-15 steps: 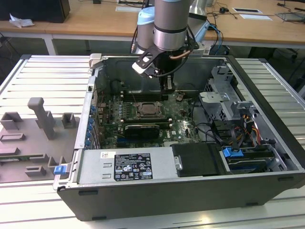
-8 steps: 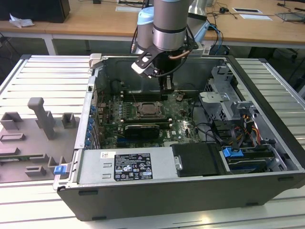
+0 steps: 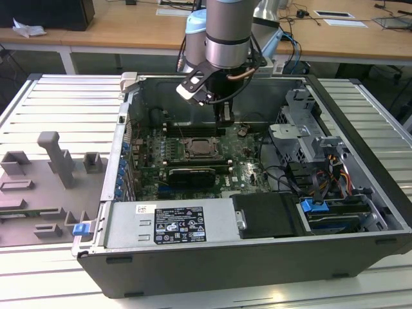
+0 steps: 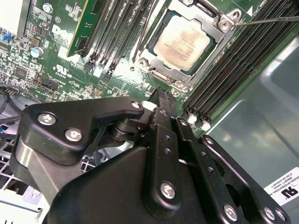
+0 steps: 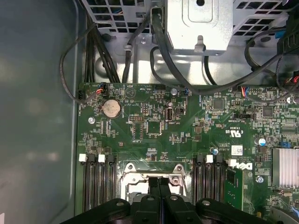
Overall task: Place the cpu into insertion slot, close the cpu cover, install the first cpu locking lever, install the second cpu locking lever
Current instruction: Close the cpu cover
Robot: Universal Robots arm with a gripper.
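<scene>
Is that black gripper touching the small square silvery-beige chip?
Apart. In the second wrist view the gripper lies short of the cpu, with the cpu cover between.

The silver-grey robot arm [image 3: 228,26] hangs vertical, wrist pointing down; its black two-finger gripper [image 5: 159,181] has both fingertips pressed flat together.

Bright even light, soft shadows, pale sheen on the cpu [image 4: 184,39]

Cpu [image 4: 184,41] in the socket | cpu cover [image 4: 163,65] lying around it | memory slots [image 4: 233,70] flanking both sides | gripper [image 4: 159,95] at the cover's edge
</scene>
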